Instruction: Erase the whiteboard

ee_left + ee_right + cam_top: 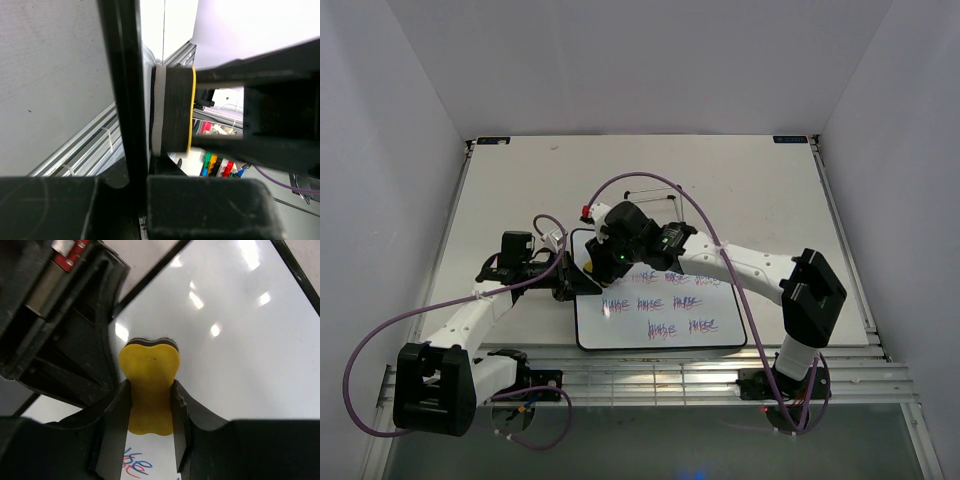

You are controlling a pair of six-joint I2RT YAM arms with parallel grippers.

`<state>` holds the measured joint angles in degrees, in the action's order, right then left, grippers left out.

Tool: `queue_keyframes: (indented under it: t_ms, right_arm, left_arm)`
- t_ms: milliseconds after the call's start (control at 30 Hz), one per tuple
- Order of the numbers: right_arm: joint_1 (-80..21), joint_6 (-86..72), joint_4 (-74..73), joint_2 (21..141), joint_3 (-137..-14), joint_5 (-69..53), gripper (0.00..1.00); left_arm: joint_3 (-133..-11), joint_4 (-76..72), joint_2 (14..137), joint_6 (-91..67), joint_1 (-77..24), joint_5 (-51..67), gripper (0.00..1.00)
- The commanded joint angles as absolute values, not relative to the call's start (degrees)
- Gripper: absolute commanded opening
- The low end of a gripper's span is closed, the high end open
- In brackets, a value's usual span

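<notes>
The whiteboard (605, 330) stands at a slant in the middle of the table, with rows of red-blue scribbles (665, 302) across its middle and lower part. Its upper left area is bare. My right gripper (603, 255) is shut on the small yellow eraser (150, 360) and presses it flat on the glossy board (240, 340), just above one scribble (136, 467). My left gripper (572, 283) is shut on the board's black left frame (122, 100), beside the eraser (172, 110), which shows side-on there.
The board's thin black wire stand (650, 192) lies behind it. A slotted aluminium rail (650, 375) runs along the near edge. Purple cables (650, 180) loop over both arms. White walls enclose the table on three sides.
</notes>
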<state>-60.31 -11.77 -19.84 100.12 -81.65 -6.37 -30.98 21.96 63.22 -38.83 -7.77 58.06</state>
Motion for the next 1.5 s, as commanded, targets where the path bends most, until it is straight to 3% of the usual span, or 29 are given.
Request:
queue_keyframes:
  t_ms: [0,233,633,867,1200,1467]
  right_arm:
    - [-57.3,-11.9,-25.4,100.7,-74.5,-2.9,0.11]
    - [-54.8,-12.7,-25.7,98.2,-69.5,-1.6,0.11]
    - [-61.9,-15.1,-22.2,100.6,-77.1,-11.1,0.11]
    - [-60.7,-16.3,-20.0,97.4,-67.4,-9.1,0.11]
    - [-50.5,-18.6,-19.5,93.0,-51.2,-3.4,0.11]
    - [-50.7,-19.8,-21.5,91.4,-52.7,-3.8,0.11]
  left_arm:
    - [-31.4,19.4,61.2,-32.8,-8.2,48.5,0.0]
    - [-31.2,19.0,61.1,-32.9,-8.2,48.9,0.0]
    - [-30.9,18.4,61.2,-33.2,-8.2,48.9,0.0]
    - [-30.8,18.5,60.5,-33.6,-8.2,48.3,0.0]
    - [-30.9,18.5,60.6,-33.4,-8.2,48.6,0.0]
    - [-30.9,18.6,60.7,-33.2,-8.2,49.0,0.0]
